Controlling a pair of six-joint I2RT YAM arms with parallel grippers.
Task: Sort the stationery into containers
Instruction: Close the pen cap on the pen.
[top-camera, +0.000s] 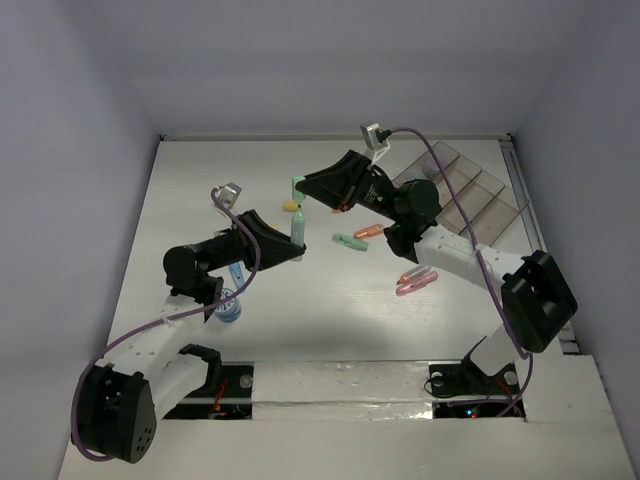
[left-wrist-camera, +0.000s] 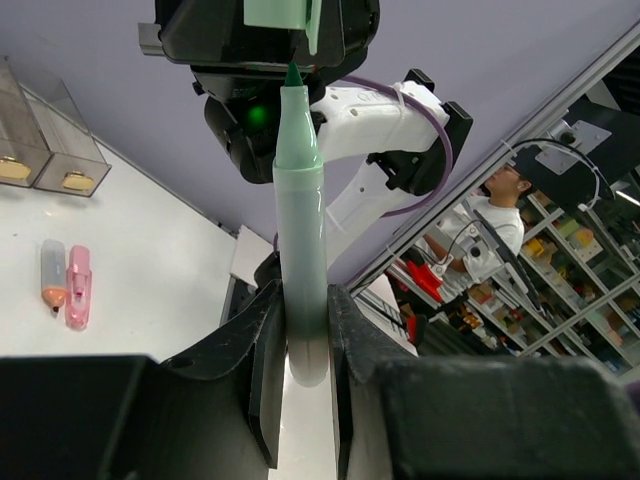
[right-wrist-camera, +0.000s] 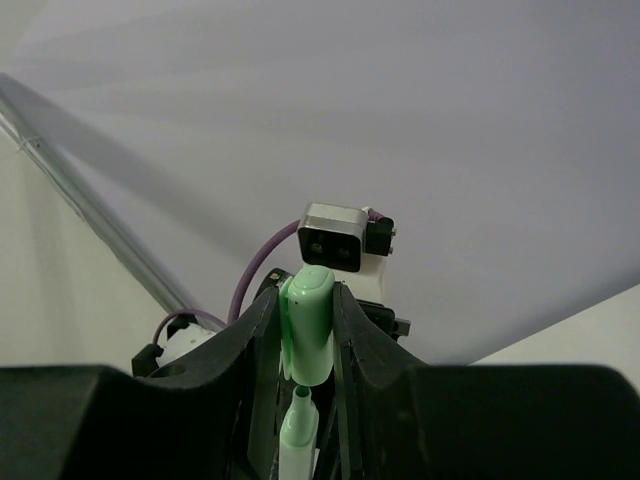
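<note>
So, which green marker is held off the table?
The uncapped green marker in the left end effector; the other green marker lies flat on the table.

1. Left arm (top-camera: 150, 345) reached from its near-left base toward the middle, elbow bent.
2. Left gripper (top-camera: 296, 243) was clamped on a green pen (left-wrist-camera: 300, 200), both fingers squeezing the barrel.
3. Right arm (top-camera: 460, 255) came in from the near right, forearm running left.
4. Right gripper (top-camera: 302, 186) sat just beyond the left one, its fingers pinching a green cap (right-wrist-camera: 308, 335).
</note>
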